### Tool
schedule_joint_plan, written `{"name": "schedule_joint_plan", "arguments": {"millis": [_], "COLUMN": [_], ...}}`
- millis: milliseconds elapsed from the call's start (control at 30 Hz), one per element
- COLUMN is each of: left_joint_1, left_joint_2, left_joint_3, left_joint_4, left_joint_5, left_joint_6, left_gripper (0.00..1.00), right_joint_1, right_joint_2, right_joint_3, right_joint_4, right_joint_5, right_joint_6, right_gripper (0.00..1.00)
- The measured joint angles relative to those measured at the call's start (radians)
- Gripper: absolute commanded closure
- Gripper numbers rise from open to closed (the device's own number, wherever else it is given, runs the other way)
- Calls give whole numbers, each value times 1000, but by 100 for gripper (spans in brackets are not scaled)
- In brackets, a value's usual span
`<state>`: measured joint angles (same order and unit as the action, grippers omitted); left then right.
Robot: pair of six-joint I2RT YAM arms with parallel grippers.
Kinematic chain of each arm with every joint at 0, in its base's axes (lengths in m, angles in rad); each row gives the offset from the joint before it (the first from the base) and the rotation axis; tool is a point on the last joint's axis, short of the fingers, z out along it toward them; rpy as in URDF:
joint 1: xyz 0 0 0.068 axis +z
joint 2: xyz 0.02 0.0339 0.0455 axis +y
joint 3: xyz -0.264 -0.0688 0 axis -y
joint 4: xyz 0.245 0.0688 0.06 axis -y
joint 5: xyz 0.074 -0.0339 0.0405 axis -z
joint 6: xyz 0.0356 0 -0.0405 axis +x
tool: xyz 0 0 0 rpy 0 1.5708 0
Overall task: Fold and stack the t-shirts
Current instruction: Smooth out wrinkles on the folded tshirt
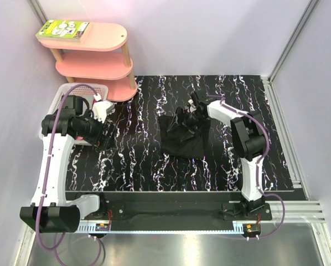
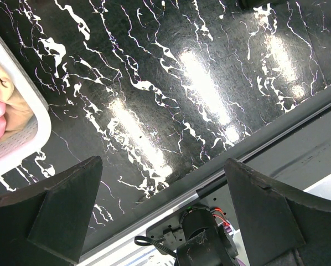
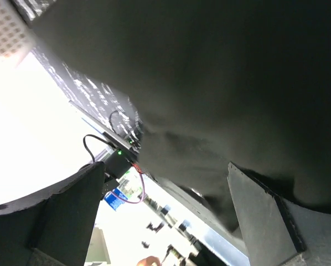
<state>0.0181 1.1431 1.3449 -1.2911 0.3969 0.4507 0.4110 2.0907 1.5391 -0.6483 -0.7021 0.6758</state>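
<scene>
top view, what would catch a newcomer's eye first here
The partly folded black t-shirt lying mostly flat on the white-veined black table, with the right gripper at its far edge. Next, the pink shelf in the far left corner, beside the white basket by the left gripper.

No text is coming through legibly in any view. A green-and-white printed box [image 1: 63, 29] is sitting on the pink shelf [image 1: 102, 41] beyond the counter's far-left corner, its lettering too small to read. The partly folded black t-shirt [image 1: 182, 138] is hiding any print.
</scene>
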Motion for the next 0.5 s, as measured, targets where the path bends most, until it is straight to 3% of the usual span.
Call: {"name": "schedule_joint_plan", "arguments": {"millis": [267,500], "left_joint_1": [0,0], "left_joint_2": [-2,0], "left_joint_3": [0,11], "left_joint_4": [-2,-11], "left_joint_5": [0,0], "left_joint_6": [5,5], "left_gripper": [2,2], "right_joint_1": [-6,-146], "right_joint_2": [47,12], "right_joint_3": [-12,250], "right_joint_4": [-3,-134], "right_joint_5": [-32,-8], "right_joint_6": [-27,-89], "right_gripper": [0,0]}}
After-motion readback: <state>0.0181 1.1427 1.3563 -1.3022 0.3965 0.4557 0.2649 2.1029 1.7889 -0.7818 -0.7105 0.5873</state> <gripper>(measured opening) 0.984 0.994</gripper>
